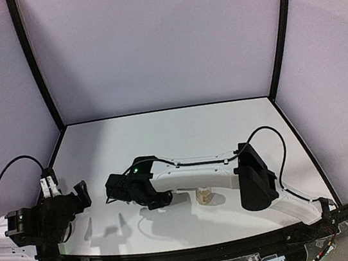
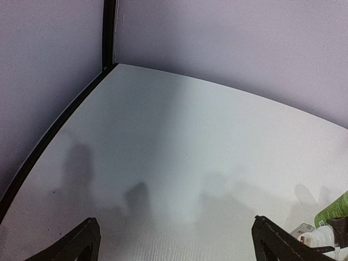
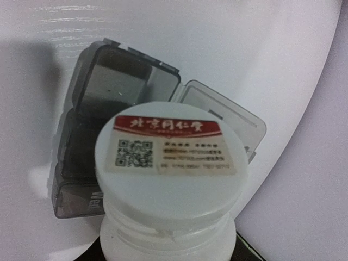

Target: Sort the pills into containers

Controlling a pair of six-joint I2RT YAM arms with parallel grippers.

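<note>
right gripper [image 1: 122, 188] hangs over the table's centre-left, jaws apparently clamped on a white bottle [image 3: 168, 234], fingers mostly hidden behind it. its cap [image 3: 169, 163] is on. grey pill box [image 3: 103, 109] lies on the table just beyond the bottle, one clear lid [image 3: 223, 117] flipped open. left gripper [image 2: 174, 225] is off to the left, jaws wide apart, empty. step looks like bottle presented at the box. next likely needs the cap off, then a tip over the open compartment.

Top external — high at the near edge, overlooking the table [image 1: 175, 137] all views share. Left wrist: low, facing the far-left corner [image 2: 112, 66]. Right wrist — close above white bottle [image 3: 168, 163], pill box [image 3: 109, 89].
</note>
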